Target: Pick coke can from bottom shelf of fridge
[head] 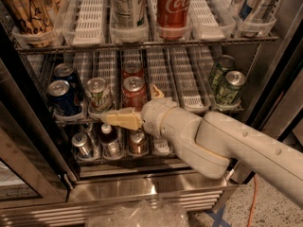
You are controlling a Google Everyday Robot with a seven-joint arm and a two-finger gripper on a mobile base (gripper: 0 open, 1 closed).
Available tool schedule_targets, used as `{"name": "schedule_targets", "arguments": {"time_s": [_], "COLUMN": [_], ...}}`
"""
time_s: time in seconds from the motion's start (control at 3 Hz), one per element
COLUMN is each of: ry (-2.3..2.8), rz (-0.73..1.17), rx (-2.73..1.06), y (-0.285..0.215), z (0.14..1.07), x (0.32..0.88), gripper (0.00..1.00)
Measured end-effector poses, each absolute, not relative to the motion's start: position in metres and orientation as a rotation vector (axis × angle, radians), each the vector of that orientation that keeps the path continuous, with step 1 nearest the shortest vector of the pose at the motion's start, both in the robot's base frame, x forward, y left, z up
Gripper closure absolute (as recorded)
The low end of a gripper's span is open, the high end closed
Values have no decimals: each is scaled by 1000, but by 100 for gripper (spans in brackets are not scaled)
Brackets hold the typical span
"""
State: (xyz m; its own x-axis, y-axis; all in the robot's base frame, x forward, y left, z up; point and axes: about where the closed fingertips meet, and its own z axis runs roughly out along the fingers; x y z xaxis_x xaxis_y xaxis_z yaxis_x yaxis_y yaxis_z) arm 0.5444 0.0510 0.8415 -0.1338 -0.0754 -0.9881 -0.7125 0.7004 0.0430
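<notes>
The fridge (156,186) stands open with its steel base at the bottom. On its lowest shelf a dim reddish coke can (138,142) stands in the third lane, in shadow. My gripper (123,118) points left in front of the shelf edge, just above and left of that can, apart from it. Nothing shows in its grasp. Two more red cans (134,91) stand on the middle shelf right behind the gripper. A large red Coke can (173,4) stands on the upper shelf.
On the lowest shelf a silver can (82,144) and a small dark bottle (110,141) stand left of the coke can. The middle shelf holds blue cans (62,96), a white-and-green can (98,93) and green cans (229,87). A crumpled clear plastic bag (137,215) lies on the floor.
</notes>
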Motion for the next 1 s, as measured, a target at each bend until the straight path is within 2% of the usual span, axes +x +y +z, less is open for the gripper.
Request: {"name": "schedule_targets", "arguments": {"time_s": [1.0], "ry": [1640], "rz": [604], "rx": [-640], "y": [73], "z": [844], "x": [571], "gripper": [0]}}
